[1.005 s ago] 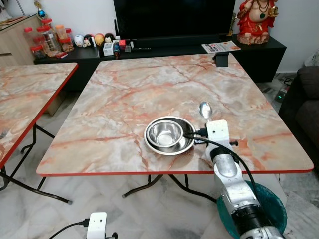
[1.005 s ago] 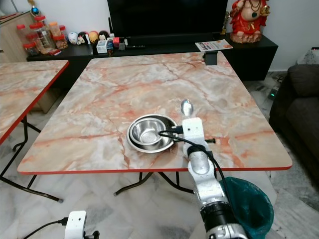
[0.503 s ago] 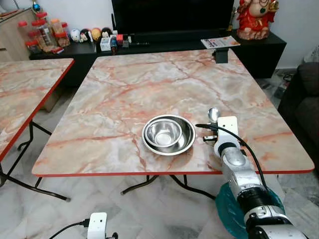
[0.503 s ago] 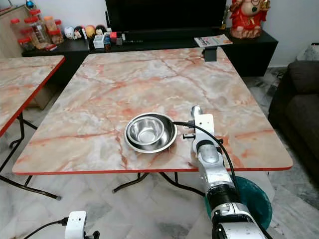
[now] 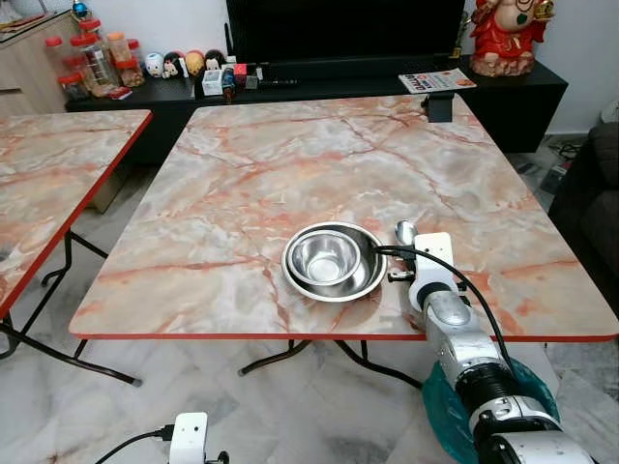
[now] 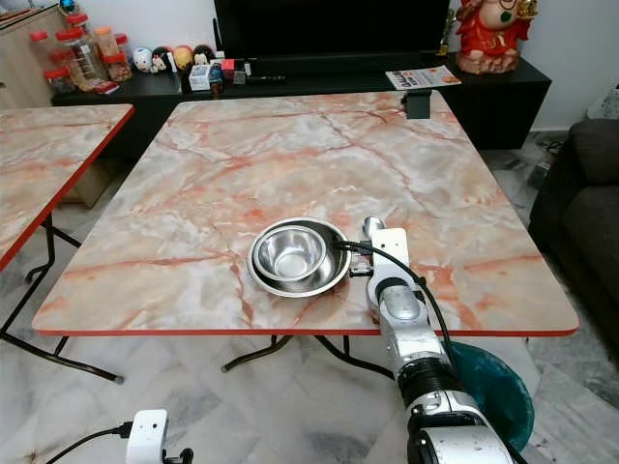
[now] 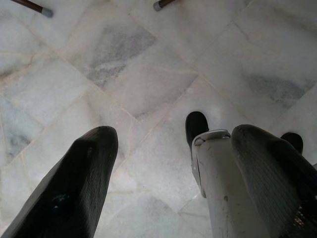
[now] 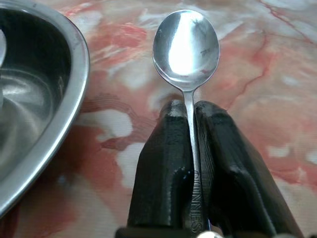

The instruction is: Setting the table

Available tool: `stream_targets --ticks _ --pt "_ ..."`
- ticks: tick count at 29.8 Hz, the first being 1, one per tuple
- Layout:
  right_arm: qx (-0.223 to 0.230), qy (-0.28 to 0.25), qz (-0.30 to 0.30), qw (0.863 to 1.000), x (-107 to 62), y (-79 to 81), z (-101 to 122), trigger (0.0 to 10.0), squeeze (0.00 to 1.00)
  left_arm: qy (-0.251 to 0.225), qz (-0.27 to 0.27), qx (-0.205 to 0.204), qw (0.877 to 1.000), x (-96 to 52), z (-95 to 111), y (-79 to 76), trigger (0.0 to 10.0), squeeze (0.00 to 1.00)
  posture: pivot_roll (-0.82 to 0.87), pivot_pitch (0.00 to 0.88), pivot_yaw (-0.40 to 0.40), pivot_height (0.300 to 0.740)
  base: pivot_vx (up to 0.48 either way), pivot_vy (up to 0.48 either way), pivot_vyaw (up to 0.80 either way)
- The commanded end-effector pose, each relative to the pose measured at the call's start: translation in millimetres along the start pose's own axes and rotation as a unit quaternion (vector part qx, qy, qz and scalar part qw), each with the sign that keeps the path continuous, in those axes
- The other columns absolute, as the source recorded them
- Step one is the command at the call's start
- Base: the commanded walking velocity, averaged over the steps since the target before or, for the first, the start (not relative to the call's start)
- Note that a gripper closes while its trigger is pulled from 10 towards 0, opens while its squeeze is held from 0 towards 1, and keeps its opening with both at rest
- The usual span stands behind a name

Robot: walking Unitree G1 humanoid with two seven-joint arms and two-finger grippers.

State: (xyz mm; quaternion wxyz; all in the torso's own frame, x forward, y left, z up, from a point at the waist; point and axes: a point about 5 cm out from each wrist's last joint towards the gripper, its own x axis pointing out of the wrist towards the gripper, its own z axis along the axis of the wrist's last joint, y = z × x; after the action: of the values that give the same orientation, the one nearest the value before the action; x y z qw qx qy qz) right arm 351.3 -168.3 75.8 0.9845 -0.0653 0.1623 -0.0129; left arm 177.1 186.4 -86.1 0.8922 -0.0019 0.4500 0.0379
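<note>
- The spoon point(image 8: 186, 47) lies lengthwise away from the robot, bowl end pointing to the far side of the marble surface point(image 5: 290, 164), handle toward the robot.
- It sits low over the surface, just right of the steel bowls point(image 5: 334, 261).
- The right hand point(image 8: 194, 148) pinches the spoon's handle between its two black fingers point(image 8: 163, 163).
- Compared with a second ago, the spoon is nearer the front edge and lower.
- The left hand point(image 7: 163, 163) hangs over the floor point(image 7: 124, 74), fingers spread wide, holding nothing.
</note>
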Motion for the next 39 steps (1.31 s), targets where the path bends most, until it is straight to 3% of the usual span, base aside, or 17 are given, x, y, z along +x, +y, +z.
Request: stream_targets --ticks 1,14,31,32,34,39 --pt "0.003 0.004 0.004 1.000 0.0 2.4 -3.0 10.0 0.00 0.004 0.003 -0.002 1.000 -0.6 -2.0 4.2 10.0 0.00 -0.01 0.025 0.082 0.740 0.000 0.000 0.00" --pt "0.000 0.011 -0.007 1.000 -0.1 -2.0 -6.8 10.0 0.00 0.005 0.004 -0.001 1.000 -0.9 -3.3 4.9 10.0 0.00 -0.01 0.028 0.083 0.740 0.000 0.000 0.00" --pt "0.007 0.007 0.007 1.000 1.6 3.3 -5.7 10.0 0.00 0.008 0.007 0.002 1.000 -1.3 -4.5 6.5 10.0 0.00 0.00 0.032 0.085 0.740 0.000 0.000 0.00" --pt "0.008 0.008 0.007 1.000 1.4 3.5 -6.6 10.0 0.59 0.008 0.007 0.003 1.000 -1.2 -4.4 6.4 10.0 0.00 0.00 0.032 0.085 0.740 0.000 0.000 0.00" --pt "0.008 0.010 0.011 1.000 1.2 4.4 -7.7 10.0 0.96 0.008 0.007 0.003 1.000 -1.3 -4.6 6.5 10.0 0.00 0.00 0.032 0.086 0.740 0.000 0.000 0.00" --pt "0.009 0.009 0.011 1.000 1.2 4.6 -8.0 10.0 1.00 0.008 0.007 0.004 1.000 -1.3 -4.6 6.2 10.0 0.00 0.00 0.032 0.085 0.740 0.000 0.000 0.00"
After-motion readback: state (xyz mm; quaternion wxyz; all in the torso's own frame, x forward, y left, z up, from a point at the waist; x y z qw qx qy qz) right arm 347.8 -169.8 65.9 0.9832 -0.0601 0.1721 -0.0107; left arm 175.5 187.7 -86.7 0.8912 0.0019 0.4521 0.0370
